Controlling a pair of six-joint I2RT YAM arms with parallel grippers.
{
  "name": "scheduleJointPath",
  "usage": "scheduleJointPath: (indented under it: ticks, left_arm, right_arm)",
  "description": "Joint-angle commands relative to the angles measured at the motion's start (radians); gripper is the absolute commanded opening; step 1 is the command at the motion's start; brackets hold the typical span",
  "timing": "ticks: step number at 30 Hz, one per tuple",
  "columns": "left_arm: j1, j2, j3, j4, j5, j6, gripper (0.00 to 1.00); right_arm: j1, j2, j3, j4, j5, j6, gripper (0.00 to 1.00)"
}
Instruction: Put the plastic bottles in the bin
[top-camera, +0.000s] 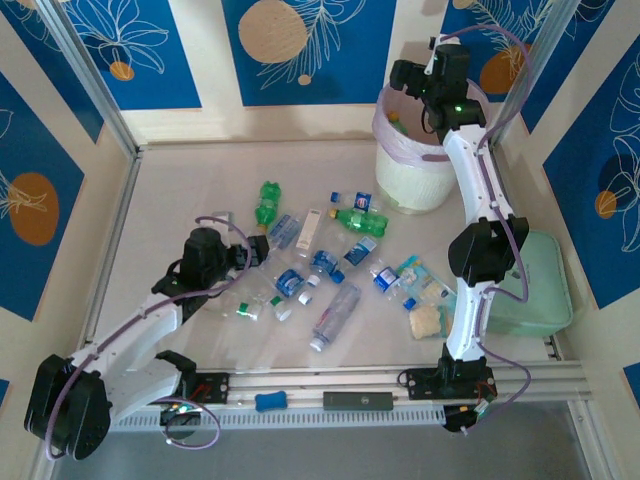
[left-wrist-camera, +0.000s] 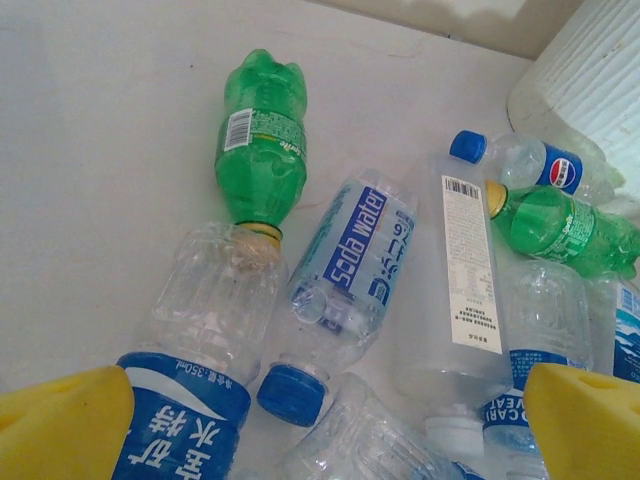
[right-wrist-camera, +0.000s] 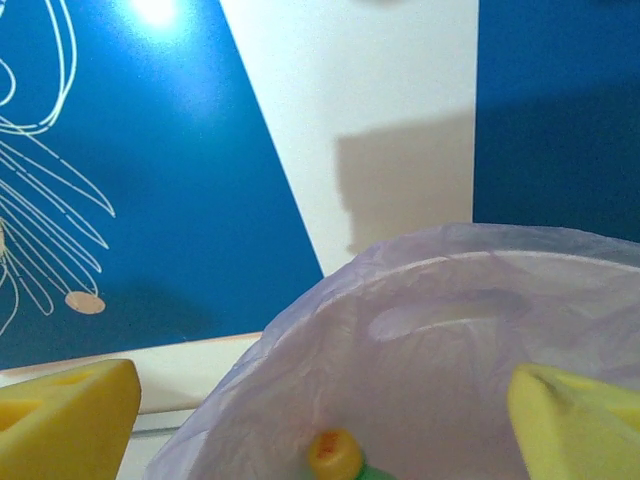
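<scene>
Several plastic bottles lie scattered on the table, among them a green one, a green one with a yellow cap, and a clear blue-labelled one. My left gripper hovers low over this pile, open, with a blue cap and clear bottles between its yellow fingers. Over the white bin with its lilac liner, my right gripper is open. Below it, a yellow-capped green bottle is falling into the bin, untouched by the fingers.
A mint-green case lies right of the right arm. A tan biscuit piece and snack packets sit near that arm's base. A long clear bottle lies by the front rail. Blue patterned walls close in the table.
</scene>
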Motion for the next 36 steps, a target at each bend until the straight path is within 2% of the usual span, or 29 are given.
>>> scheduleJointPath:
  ticks: [1,5,9,16,23,29,36]
  left_arm:
    - [0.001,-0.03,0.006,-0.036,-0.014,0.021,1.0]
    - [0.001,-0.038,0.01,-0.059,-0.005,0.028,1.0]
    - [0.001,-0.041,0.015,-0.071,0.006,0.031,1.0]
    - [0.001,-0.017,0.036,-0.037,0.033,0.032,1.0]
    - [-0.001,0.075,0.083,0.032,0.112,0.027,1.0]
    - [-0.011,0.167,0.13,0.057,0.173,-0.007,1.0]
    - [-0.028,0.222,0.143,0.098,0.181,-0.042,1.0]
  right_arm:
    - [0.019,-0.069,0.032,-0.051,-0.023,-0.012,0.96]
    - [0.042,-0.137,-0.015,-0.089,-0.075,-0.032,0.96]
    - [0.075,-0.246,-0.146,-0.103,-0.132,-0.054,0.96]
    - [0.161,-0.517,-0.52,-0.061,-0.177,-0.055,0.96]
    - [0.259,-0.713,-0.845,-0.121,-0.162,-0.017,0.96]
    - [0.3,-0.803,-1.048,-0.2,-0.17,0.062,0.96]
    - [0.347,-0.835,-1.174,-0.343,-0.173,0.096,0.93]
